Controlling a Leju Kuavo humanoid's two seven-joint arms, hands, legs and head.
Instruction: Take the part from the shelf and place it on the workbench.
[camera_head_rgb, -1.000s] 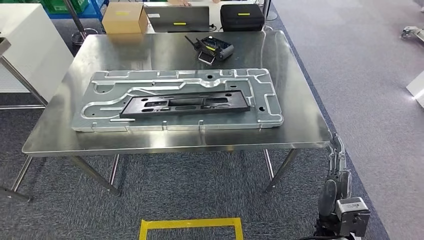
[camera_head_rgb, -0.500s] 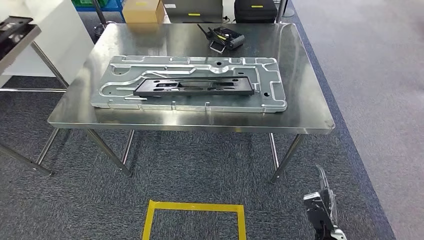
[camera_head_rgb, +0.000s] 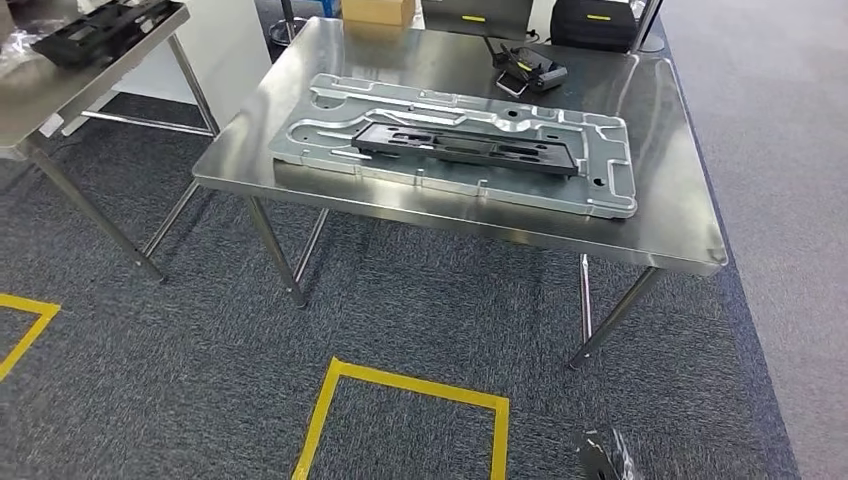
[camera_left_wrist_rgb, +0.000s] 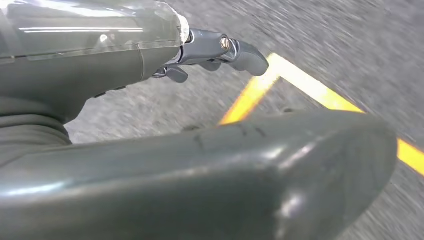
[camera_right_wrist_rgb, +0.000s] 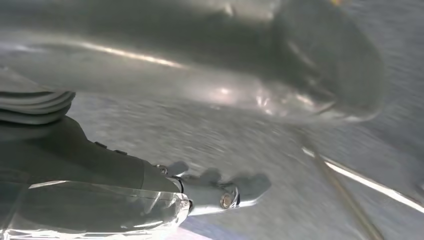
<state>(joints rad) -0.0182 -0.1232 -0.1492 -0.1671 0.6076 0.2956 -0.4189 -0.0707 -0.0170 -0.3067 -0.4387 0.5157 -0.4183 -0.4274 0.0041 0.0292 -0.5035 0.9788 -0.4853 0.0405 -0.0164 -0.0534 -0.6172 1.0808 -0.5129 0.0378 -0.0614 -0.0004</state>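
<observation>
A long black part lies on a large silver machined plate on the steel workbench. A second black part rests on the steel shelf surface at the far left. My right hand hangs low at the bottom edge, away from the bench. In the left wrist view my left hand hangs over the carpet, fingers stretched out and holding nothing. In the right wrist view my right hand also has straight fingers and nothing in it.
A black handheld device, a cardboard box, a laptop and a black case sit at the bench's far end. Yellow tape marks a square on the grey carpet, with another corner at left.
The whole picture has swung left: the workbench now sits right of centre and the shelf surface with its black part has come in at upper left. My right hand has sunk to the bottom edge.
</observation>
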